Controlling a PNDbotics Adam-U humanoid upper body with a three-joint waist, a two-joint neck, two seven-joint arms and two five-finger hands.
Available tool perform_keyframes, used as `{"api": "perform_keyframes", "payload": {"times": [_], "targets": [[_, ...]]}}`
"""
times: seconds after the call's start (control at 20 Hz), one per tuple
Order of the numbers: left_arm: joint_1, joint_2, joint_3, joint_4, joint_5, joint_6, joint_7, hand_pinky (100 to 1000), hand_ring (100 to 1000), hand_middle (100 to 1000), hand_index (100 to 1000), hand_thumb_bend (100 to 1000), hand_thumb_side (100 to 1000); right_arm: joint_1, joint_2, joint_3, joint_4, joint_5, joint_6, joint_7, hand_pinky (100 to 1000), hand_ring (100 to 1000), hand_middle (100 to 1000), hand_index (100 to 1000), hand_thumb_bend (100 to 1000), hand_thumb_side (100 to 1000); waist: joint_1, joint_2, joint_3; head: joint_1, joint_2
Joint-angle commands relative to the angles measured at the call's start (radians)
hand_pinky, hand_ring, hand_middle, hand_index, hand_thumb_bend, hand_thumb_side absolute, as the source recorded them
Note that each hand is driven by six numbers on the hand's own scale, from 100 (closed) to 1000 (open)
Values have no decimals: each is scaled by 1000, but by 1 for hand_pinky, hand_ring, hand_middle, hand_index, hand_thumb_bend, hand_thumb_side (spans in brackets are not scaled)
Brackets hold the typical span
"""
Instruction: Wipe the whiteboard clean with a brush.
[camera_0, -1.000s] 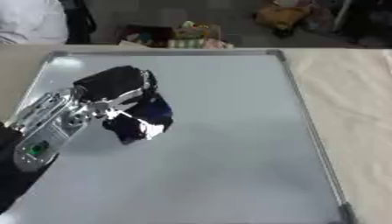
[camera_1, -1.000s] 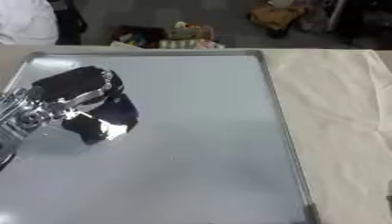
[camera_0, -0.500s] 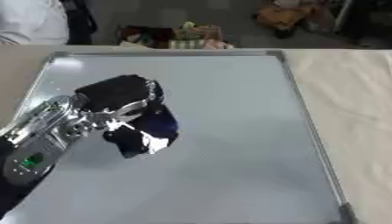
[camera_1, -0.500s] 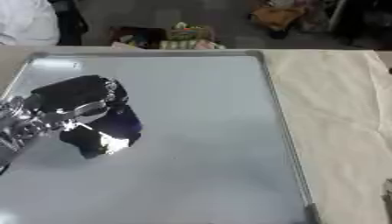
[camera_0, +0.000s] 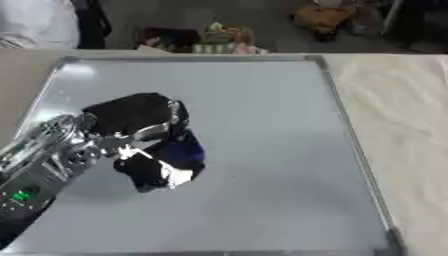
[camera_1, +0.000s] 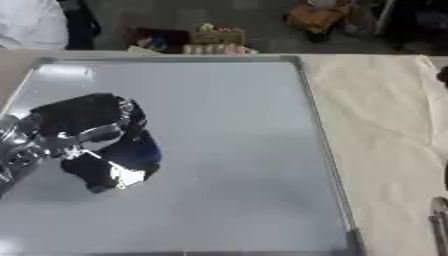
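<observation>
Table (camera_1: 385, 130) covered with cream cloth. At 12 o'clock: dark floor (camera_0: 262, 20), clutter of boxes (camera_0: 214, 40).

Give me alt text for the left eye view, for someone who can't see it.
The robot's left hand presses a dark blue brush onto the left side of a metal-framed whiteboard lying flat on a cloth-covered table.

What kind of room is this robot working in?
Probably a lab or workshop: a whiteboard lies flat on a cloth-covered table, the left hand wiping it with a dark brush, and cluttered boxes sit on the floor behind.
</observation>
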Motion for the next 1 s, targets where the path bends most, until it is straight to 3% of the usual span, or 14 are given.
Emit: {"api": "perform_keyframes", "payload": {"times": [0.05, 0.6, 1.0], "targets": [[-10, 24, -7, -25, 1, -15, -16, 523, 507, 287, 530, 138, 563, -5, -12, -5, -11, 0, 1, -2, 861, 787, 578, 857, 100, 1000, -1, -24, -1, -2, 1], [-5, 9, -30, -11, -19, -44, -55, 513, 502, 282, 379, 176, 627, -8, -11, -3, -11, -1, 0, -3, 860, 786, 577, 856, 100, 1000, -4, -21, -3, -2, -1], [1, 1, -45, 10, -40, -60, -78, 499, 493, 281, 201, 191, 652, -10, -11, -3, -11, -2, 0, -5, 860, 784, 575, 856, 100, 1000, -4, -18, -5, -3, 1]]}}
